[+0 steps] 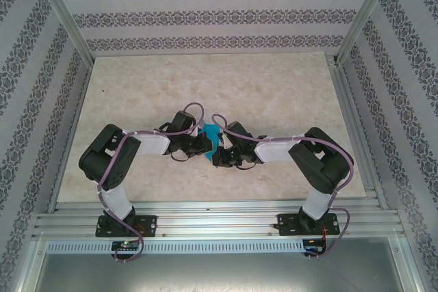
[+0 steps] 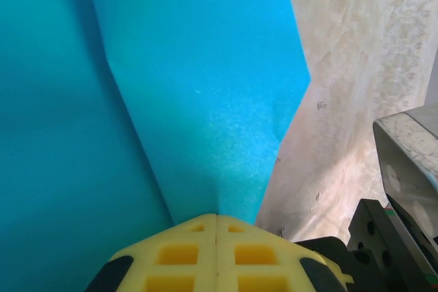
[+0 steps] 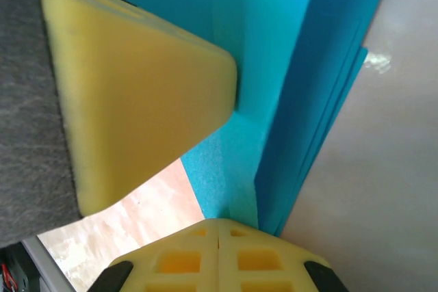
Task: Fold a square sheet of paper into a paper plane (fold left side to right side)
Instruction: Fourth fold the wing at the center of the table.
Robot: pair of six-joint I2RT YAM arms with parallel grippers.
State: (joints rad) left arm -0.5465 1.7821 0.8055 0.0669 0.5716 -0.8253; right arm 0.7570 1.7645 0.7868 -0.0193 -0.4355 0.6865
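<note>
The cyan-blue sheet of paper (image 1: pixel 211 140), folded into a narrow layered shape, rests on the middle of the table between both grippers. My left gripper (image 1: pixel 202 143) is shut on its left side. In the left wrist view the yellow pads meet at the left gripper (image 2: pixel 217 219), and the creased paper (image 2: pixel 205 87) rises from between them to a pointed edge. My right gripper (image 1: pixel 220 150) is shut on the right side. In the right wrist view the right gripper (image 3: pixel 219 222) pinches stacked layers of the paper (image 3: pixel 280 66), and a left fingertip (image 3: pixel 137 100) presses on the paper from the left.
The pale marble-patterned tabletop (image 1: pixel 205 80) lies inside patterned walls with aluminium posts. A metal rail (image 1: pixel 219 220) at the near edge carries both arm bases. A grey part of the other arm (image 2: pixel 407 162) shows at the right of the left wrist view.
</note>
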